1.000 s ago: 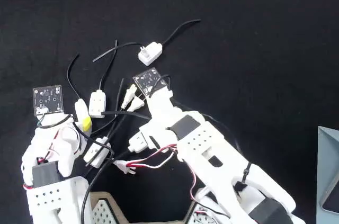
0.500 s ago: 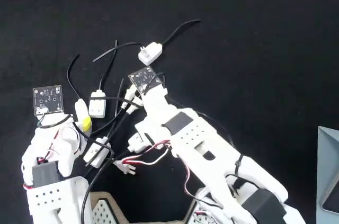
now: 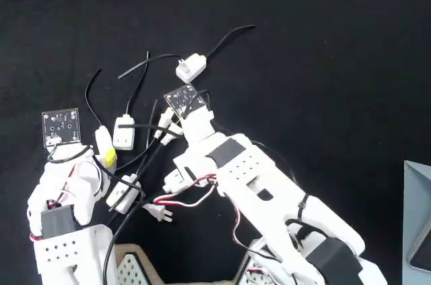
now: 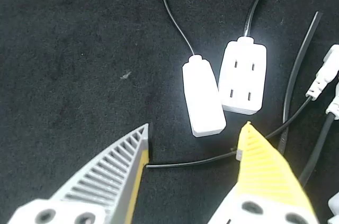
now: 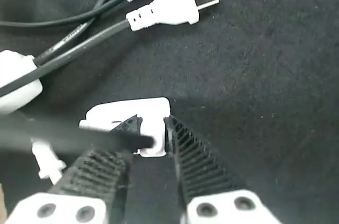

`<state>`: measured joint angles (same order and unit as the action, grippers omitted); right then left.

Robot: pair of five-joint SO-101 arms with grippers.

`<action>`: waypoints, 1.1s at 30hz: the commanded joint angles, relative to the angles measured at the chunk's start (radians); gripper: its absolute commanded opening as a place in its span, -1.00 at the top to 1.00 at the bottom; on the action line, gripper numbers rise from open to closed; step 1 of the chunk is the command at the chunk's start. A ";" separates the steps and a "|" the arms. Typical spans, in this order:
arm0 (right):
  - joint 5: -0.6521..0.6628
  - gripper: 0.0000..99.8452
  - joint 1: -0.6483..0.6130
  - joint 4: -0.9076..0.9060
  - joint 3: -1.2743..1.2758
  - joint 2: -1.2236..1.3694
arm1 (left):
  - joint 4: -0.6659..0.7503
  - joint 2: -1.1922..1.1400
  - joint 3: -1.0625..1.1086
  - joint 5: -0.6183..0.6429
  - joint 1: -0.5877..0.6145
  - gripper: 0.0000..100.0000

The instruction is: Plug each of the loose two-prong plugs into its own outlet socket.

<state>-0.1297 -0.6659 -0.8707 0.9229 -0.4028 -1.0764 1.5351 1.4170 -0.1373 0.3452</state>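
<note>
**Two Claws in the Cable Tangle: One Spread, One Clamped**

Two arms worked over the black tabletop point(image 3: 323, 62). The left arm point(image 3: 67, 204) sat at the near left corner. The right arm point(image 3: 249, 177) stretched from the near right toward the middle of the knot of leads.

The left claw point(image 4: 195, 128) stood wide open and held nothing, its grey finger point(image 4: 111, 171) and yellow finger point(image 4: 265, 171) well apart. A thin black cable point(image 4: 185, 161) ran across the gap between them. Just past the fingertips lay a plain white block point(image 4: 203, 97) on a black lead. Just beside it lay a two-outlet socket point(image 4: 243, 78) with its slots facing up and nothing plugged in.

The right claw point(image 5: 152, 131) was clamped on the end of a white piece point(image 5: 124, 113), with its black fingers point(image 5: 193, 160) pinching it from both sides. Whether that piece was a plug or a socket could not be told, and a dark lead crossed in front of it. Beyond the claw, a pair of two-prong plugs point(image 5: 164, 9) lay side by side on the cloth, their prongs bare and pointing the same way.

From above, a third plug point(image 3: 159, 212) lay loose toward the near edge, close to the right arm's red-and-white wires point(image 3: 195, 199). A far socket point(image 3: 190, 67) lay farther back, apart from the rest, its lead trailing toward the rear.
</note>
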 commanded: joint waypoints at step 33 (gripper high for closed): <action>0.169 0.98 -0.069 0.221 0.283 -0.128 | 0.000 0.009 -0.007 0.003 0.007 0.46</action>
<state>0.0269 -0.6935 -0.6897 1.1331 -0.5439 -1.0764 1.5351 1.4170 -0.1373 0.3452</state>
